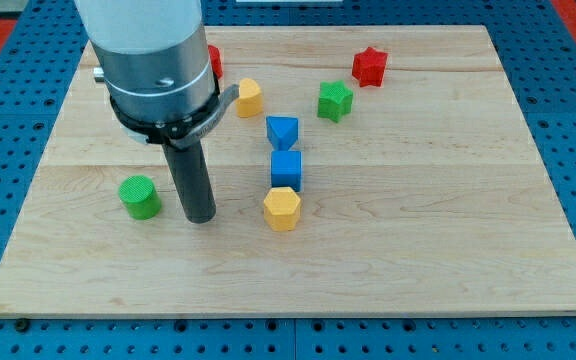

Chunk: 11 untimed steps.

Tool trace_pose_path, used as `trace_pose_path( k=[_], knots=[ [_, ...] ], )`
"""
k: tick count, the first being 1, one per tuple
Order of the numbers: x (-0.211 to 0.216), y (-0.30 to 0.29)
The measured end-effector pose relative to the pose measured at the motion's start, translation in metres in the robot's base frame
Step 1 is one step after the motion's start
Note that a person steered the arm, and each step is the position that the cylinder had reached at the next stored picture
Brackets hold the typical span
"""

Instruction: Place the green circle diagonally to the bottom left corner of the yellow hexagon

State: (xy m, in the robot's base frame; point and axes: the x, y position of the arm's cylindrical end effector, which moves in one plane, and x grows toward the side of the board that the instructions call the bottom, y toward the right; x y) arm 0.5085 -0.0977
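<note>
The green circle [140,196] lies on the wooden board at the view's left. The yellow hexagon [282,208] lies near the board's middle, to the circle's right at about the same height. My tip [201,217] rests on the board between them, close to the right of the green circle and a little apart from it, and further from the hexagon.
A blue cube [286,169] touches the hexagon's top, with a blue triangle-like block [282,131] above it. A yellow block [249,97], a green star [335,100], a red star [370,66] and a partly hidden red block [214,62] lie near the view's top. The board [448,230] sits on a blue pegboard.
</note>
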Motion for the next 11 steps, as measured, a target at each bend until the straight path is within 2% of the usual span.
trace_pose_path(
  k=[2, 3, 4, 5, 6, 7, 9, 11],
  knots=[
    [-0.037, -0.003],
    [-0.056, -0.036],
    [-0.055, -0.085],
    [-0.03, -0.099],
    [-0.008, -0.091],
    [-0.006, -0.074],
    [-0.027, -0.081],
    [-0.011, -0.047]
  ],
)
